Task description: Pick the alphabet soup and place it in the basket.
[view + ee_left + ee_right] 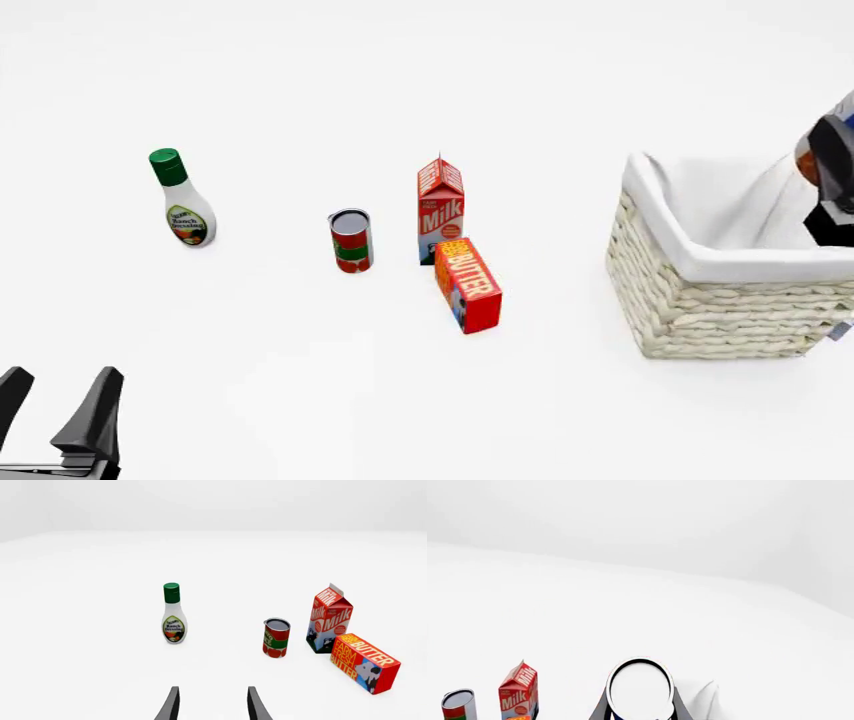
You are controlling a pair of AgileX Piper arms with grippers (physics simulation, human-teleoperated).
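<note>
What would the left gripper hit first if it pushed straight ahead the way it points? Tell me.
Probably nothing: the left gripper aims into the gap between the ranch dressing bottle and the red-and-green can. Depth is unclear, so the can might be grazed.

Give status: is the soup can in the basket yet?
Not yet. Pick looks done: the right gripper is shut on the alphabet soup, its pale top showing between the fingertips in the right wrist view. In hand: the front view shows it above the basket, at the right edge. Left: lower and release. The left gripper is open, idle.
</note>
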